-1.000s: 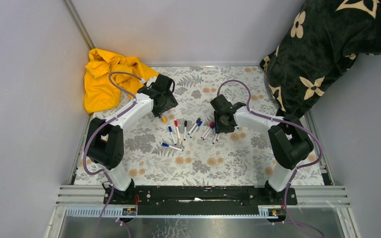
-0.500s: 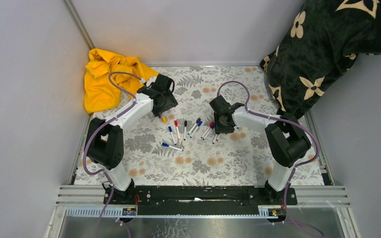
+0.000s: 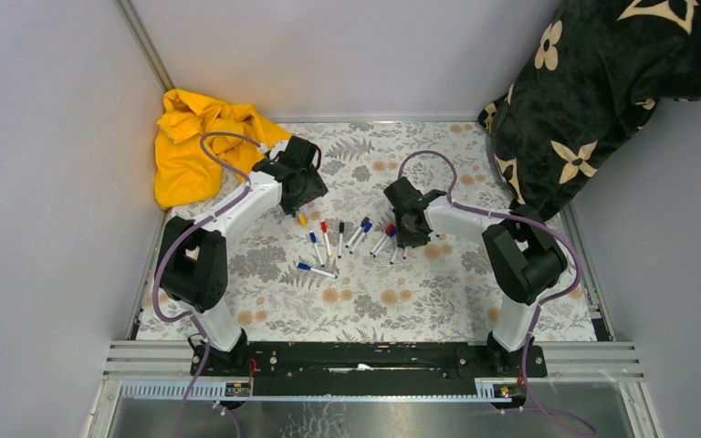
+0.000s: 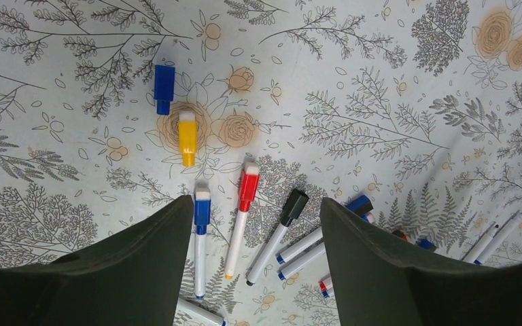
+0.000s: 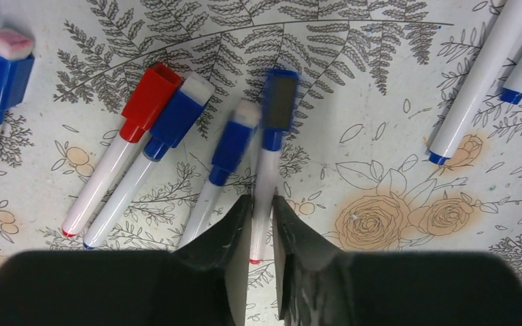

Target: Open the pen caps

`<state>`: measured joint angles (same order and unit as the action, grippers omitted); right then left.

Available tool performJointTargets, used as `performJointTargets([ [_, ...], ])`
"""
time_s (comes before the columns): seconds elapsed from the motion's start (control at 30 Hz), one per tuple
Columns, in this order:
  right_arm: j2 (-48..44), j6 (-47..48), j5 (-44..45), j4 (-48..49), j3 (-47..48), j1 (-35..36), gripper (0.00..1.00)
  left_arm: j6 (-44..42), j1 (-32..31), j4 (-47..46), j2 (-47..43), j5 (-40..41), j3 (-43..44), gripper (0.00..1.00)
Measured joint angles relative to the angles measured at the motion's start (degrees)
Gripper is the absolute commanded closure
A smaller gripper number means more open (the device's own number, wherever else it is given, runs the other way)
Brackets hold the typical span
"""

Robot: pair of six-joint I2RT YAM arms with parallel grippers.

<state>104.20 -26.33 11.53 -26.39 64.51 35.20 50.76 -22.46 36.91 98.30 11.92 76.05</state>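
On the table [image 3: 265, 301], near its middle, pens [image 3: 338, 239] lie scattered. The left gripper [image 4: 257, 207] hangs over them, jaws wide apart. The right gripper [image 5: 261, 221] is clamped on one pen [image 5: 266, 173] by its barrel, with the blue cap [image 5: 280, 102] just beyond its tips. Best to grip that barrel firmly while the cap is pulled straight off.

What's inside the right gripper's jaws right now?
A white pen with a blue cap. The right gripper pinches its barrel, with the cap sticking out ahead. The fingers cover the barrel's sides lower down, and the pen isn't lifted.
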Motion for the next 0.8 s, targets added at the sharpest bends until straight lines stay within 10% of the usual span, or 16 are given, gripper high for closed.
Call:
performJointTargets([
  [0.13,0.0,0.2,1.07,-0.15,0.0,0.0,1.0,0.02,0.0,-0.22,0.0,-0.7,0.0,0.25],
  [0.8,-13.4,4.72,-6.88,-1.6,-1.36,0.02,1.0,4.46,-5.01,-15.47,0.9,-22.97,-4.5,0.24],
])
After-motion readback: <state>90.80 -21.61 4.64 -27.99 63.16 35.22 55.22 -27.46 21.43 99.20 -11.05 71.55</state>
